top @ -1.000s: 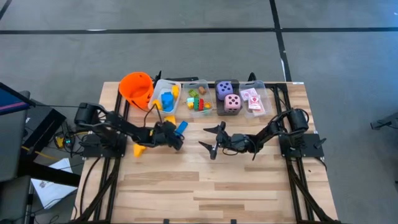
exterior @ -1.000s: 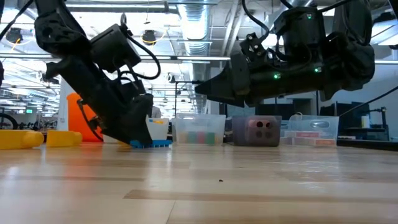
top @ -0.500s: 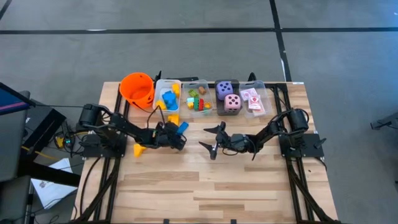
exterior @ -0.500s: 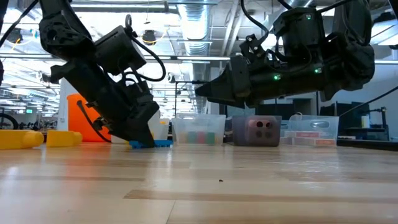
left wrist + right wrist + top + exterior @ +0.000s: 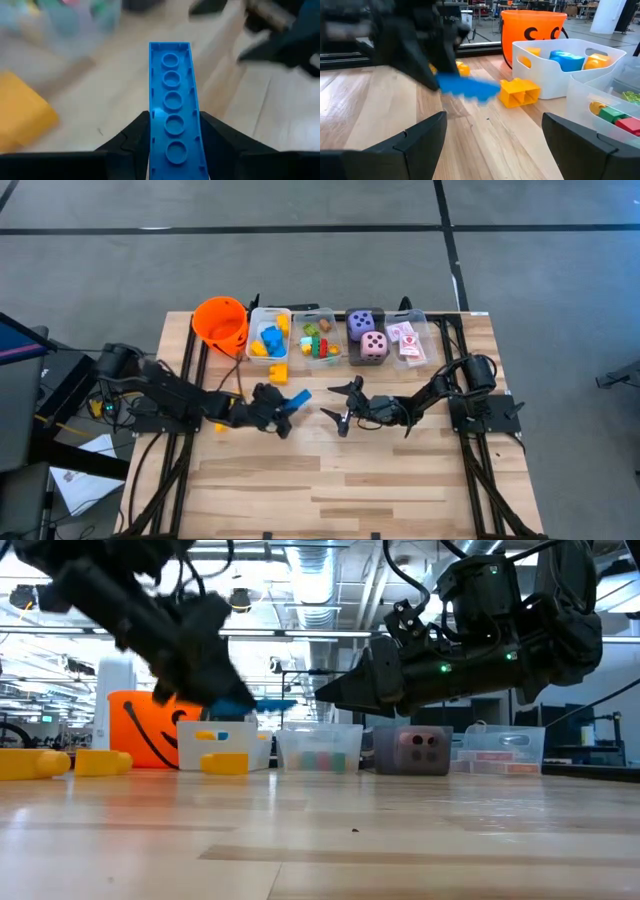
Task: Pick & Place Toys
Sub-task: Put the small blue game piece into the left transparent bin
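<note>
Up off the table comes the left gripper point(image 5: 283, 404), jaws clamped on the blue block point(image 5: 173, 107) for binning, while the right gripper point(image 5: 340, 408) waits, jaws apart.

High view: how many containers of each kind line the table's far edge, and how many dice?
Orange bucket: 1
Bins: 4
Dice, purple die and pink die: 2
Total: 7
</note>
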You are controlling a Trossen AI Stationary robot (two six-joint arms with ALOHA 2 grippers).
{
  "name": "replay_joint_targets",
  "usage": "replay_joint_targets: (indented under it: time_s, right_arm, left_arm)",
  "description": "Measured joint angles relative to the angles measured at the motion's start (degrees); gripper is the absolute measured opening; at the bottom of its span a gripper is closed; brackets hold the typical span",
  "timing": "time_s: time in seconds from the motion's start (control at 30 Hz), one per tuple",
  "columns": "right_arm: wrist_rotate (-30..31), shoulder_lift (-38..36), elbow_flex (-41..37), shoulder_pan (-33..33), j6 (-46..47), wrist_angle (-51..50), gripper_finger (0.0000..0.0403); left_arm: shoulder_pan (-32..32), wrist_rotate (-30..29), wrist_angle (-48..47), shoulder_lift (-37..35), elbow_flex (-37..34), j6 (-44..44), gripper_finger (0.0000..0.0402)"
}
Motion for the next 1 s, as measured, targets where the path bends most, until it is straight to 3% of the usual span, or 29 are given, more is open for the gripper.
replay_joint_targets:
  time_s: [0.13, 0.27, 0.47, 0.83, 1.0]
  right_arm:
    - [0.1, 0.0, 0.4, 0.0, 0.1, 0.0, 0.0320]
    - [0.2, 0.0, 1.5, 0.0, 0.1, -0.7, 0.0320]
    - [0.2, 0.0, 2.6, 0.0, -2.1, -3.9, 0.0320]
    - [1.6, 0.0, 2.6, 0.0, -9.1, -5.3, 0.0320]
    - [1.7, 0.0, 2.6, 0.4, -10.8, -4.4, 0.0320]
  left_arm:
    - [2.7, -6.3, -0.3, -5.4, 0.0, 7.3, 0.0129]
    - [9.2, -5.0, 1.4, -8.0, 0.1, 10.9, 0.0129]
    - [18.7, 13.4, 3.3, -7.0, 0.1, 10.9, 0.0129]
    - [23.7, 42.1, 3.4, -5.5, 0.1, 9.1, 0.0129]
    - [22.8, 46.0, 3.4, -5.5, 0.1, 7.5, 0.0129]
